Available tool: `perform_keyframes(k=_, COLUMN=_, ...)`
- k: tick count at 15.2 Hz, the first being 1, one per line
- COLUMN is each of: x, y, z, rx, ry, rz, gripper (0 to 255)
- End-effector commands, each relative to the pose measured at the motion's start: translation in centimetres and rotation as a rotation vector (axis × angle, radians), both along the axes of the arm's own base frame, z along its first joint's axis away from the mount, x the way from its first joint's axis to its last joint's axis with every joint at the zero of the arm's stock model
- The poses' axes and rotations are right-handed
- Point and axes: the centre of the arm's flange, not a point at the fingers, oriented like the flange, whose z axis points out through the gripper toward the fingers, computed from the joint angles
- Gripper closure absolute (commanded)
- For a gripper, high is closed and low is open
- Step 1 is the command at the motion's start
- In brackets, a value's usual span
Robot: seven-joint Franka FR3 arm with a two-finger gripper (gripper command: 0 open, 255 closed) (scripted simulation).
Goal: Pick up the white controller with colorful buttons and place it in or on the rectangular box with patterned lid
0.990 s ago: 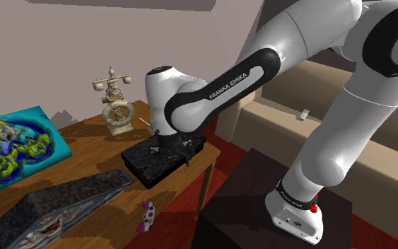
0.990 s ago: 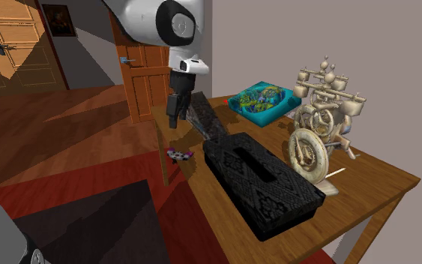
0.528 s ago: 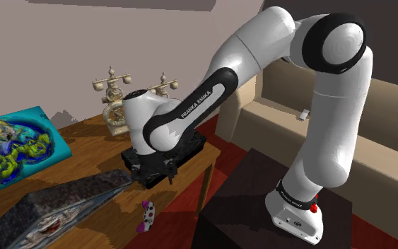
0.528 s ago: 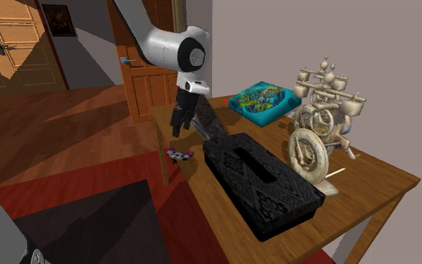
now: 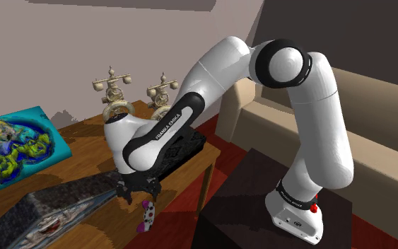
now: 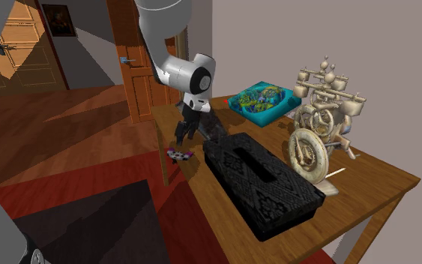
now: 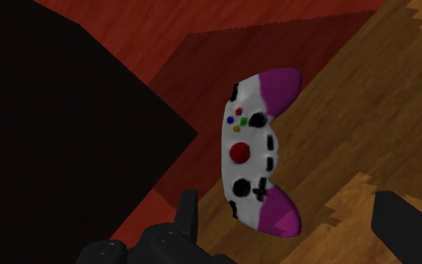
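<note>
While the gripper [image 5: 137, 196] hangs open just above the controller [image 5: 147, 216], you see its two fingers [image 7: 187, 214] standing wide apart and touching nothing. Directly under the gripper the controller [image 7: 255, 154] lies flat, button face up, on the wooden table [image 5: 84, 145], close to the table's edge. Its long axis, from one purple grip to the other, runs roughly square to the line joining the fingers. The nearer grip shows between them, the other farther ahead. Both grips curve toward the table's inner wood, away from the edge. A white body, black sticks, a red centre button and four small coloured buttons show.

Beside the gripper, further in on the table, lies the box [image 6: 261, 180], black, long and flat, with a patterned lid bearing a slot. On the gripper's other side a dark slab [image 5: 63, 198] lies close. Farther off on the table stand a pale ornate telephone [image 6: 318, 127] and a teal block [image 6: 261, 100].

Past the edge below the gripper you find a red rug [image 7: 202, 67] and the dark stand [image 5: 261, 205], with open air between edge and stand. Wood floor [image 6: 59, 127], a brown door [image 6: 138, 75] and a beige sofa [image 5: 381, 148] bound the room.
</note>
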Motion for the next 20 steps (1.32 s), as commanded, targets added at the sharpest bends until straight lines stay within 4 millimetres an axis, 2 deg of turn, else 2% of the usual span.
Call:
perform_keyframes(k=1, x=-0.1, y=0.4, z=-1.1, rx=-0.001, ry=0.002, rz=-0.006, gripper=0)
perform_keyframes(k=6, x=-1.0, y=0.5, z=-3.9, rx=-0.001, ry=0.002, rz=-0.006, gripper=0)
perform_keyframes(k=14, x=-0.9, y=0.5, z=-3.9, rx=-0.001, ry=0.002, rz=-0.006, gripper=0)
perform_keyframes(k=15, x=-0.9, y=0.5, z=-3.9, rx=-0.001, ry=0.002, rz=-0.006, gripper=255)
perform_keyframes(k=20, x=-1.0, y=0.5, z=-4.0, rx=-0.001, ry=0.002, rz=-0.006, gripper=255)
